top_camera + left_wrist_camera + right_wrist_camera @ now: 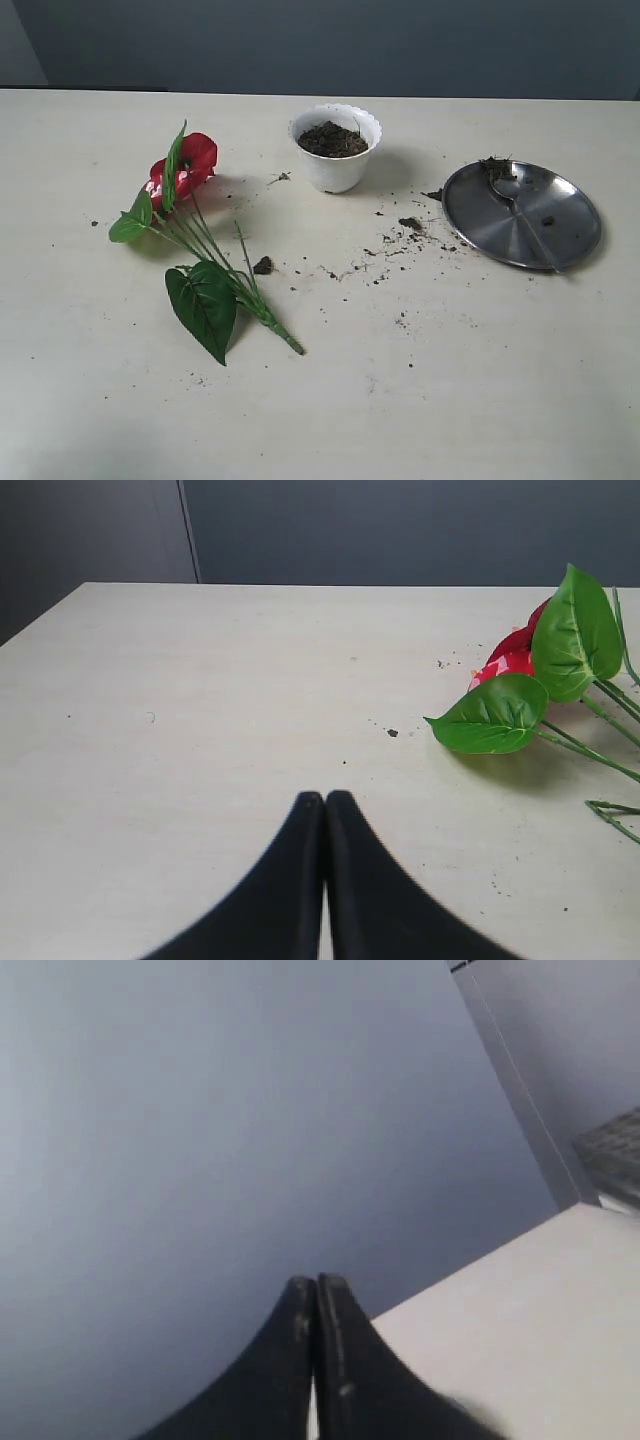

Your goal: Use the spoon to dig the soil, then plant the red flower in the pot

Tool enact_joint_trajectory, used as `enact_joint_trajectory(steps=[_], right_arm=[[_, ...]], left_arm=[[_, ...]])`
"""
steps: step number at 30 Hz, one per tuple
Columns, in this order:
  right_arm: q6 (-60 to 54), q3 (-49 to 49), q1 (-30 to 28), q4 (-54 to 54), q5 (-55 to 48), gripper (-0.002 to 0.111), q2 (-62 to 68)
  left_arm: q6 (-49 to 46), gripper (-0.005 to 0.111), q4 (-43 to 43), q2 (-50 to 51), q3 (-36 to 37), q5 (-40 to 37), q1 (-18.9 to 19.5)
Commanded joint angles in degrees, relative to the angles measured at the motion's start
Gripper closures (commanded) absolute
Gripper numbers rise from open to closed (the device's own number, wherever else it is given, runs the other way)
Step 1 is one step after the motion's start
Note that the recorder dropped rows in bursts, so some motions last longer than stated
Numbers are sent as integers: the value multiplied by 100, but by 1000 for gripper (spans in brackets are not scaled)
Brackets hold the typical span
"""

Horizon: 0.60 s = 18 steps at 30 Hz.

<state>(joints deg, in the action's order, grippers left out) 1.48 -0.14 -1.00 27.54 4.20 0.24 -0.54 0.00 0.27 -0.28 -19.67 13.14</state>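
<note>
Spoon (524,220) lies in steel plate (575,215), right side of worktop (450,390), bowl end nearer pot (336,172). Pot upright at back middle, soil (332,140) inside. Flower (195,160) flat at left, apart from pot. Left hand (324,798), right hand (316,1282): fully closed, empty. Likely step: fetch spoon. Open right hand first, pinch thin handle mid-length from above, lift without dragging plate.

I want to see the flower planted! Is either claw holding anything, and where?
Nothing is held. The left claw and right claw are shut and empty; the spoon lies on the plate.
</note>
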Motion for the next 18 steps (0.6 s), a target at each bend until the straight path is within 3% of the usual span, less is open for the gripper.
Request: enact_joint_trajectory(steps=[1, 9, 15, 18], right_arm=[[-21, 14, -8, 4, 801, 108, -24], [140, 14, -8, 7, 2411, 108, -24], [1610, 14, -8, -197, 3850, 108, -24], [2288, -332, -8, -542, 3739, 108, -24]], left_arm=[[12, 106, 0, -27, 28, 62, -18], [12, 106, 0, -27, 28, 62, -18], [12, 106, 0, -27, 28, 62, -18], [12, 106, 0, -27, 28, 62, -18]])
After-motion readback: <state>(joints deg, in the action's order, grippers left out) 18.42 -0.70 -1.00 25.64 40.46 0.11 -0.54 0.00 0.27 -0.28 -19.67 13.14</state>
